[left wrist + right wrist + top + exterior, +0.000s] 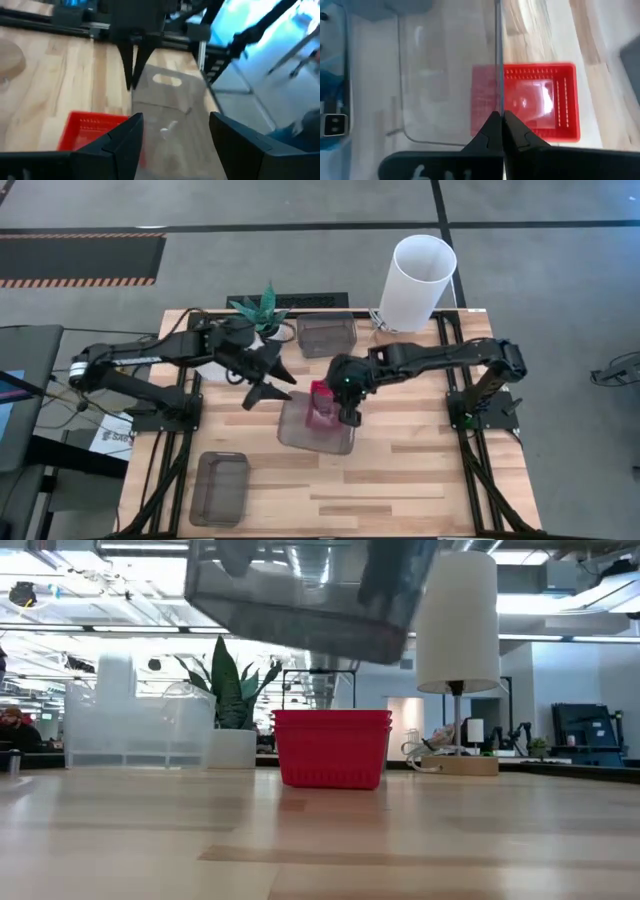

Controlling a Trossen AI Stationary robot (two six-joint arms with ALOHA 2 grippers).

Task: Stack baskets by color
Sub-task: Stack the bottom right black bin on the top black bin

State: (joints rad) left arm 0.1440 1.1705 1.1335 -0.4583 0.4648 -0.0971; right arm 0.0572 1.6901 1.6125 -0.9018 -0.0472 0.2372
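My right gripper (pixel 346 416) is shut on a smoky grey translucent basket (pixel 312 428), which hangs above the table's middle. A red mesh basket (pixel 322 394) stands on the table under the grey basket's far edge; the low view shows the red basket (pixel 331 748) below the lifted grey basket (pixel 300 595). My left gripper (pixel 268 385) is open just left of both baskets and holds nothing; its wrist view looks between its fingers (pixel 175 137) at them. My right gripper pinches one thin wall of the grey basket at its rim (pixel 497 100), one finger inside the basket and one outside. The fingers (pixel 134 65) come from above, slanting down, beside the handle slot (pixel 167 79). The basket hangs lifted clear and tilted.
A second grey basket (pixel 327 333) sits at the far edge and a third (pixel 220 487) at the near left. A tall white cylinder (pixel 415 283) stands at the far right and a potted plant (pixel 262 310) at the far middle. A clear container (pixel 135 725) shows at the low view's left.
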